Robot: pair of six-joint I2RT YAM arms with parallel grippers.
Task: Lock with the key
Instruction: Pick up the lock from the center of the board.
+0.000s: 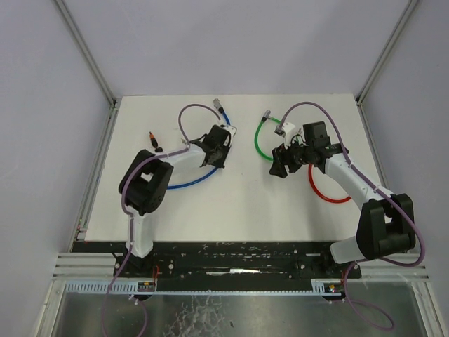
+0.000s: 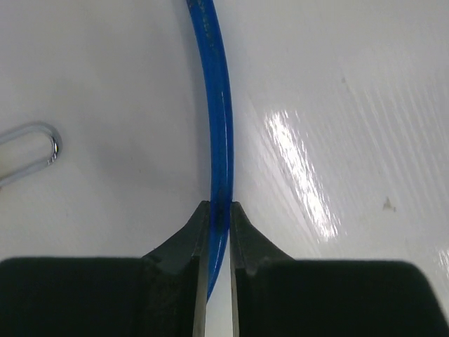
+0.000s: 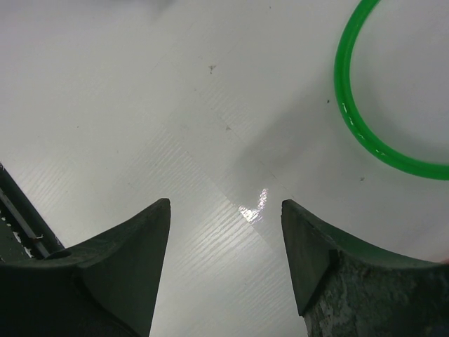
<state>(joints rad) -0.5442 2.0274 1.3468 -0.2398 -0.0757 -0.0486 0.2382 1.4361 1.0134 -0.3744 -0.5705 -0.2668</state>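
I see left fingers [image 2: 186, 246] clamped on blue cable [image 2: 223, 126]; right fingers [image 3: 126, 260] spread wide, empty, over desk [image 3: 210, 105] near green cable [image 3: 339, 67].

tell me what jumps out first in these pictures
Three bright cables stand out on the white table: a blue cable on the left, a green cable in the middle and a red cable on the right. The left gripper is pinched shut on the blue cable, while the right gripper hangs open over bare table beside the green one.
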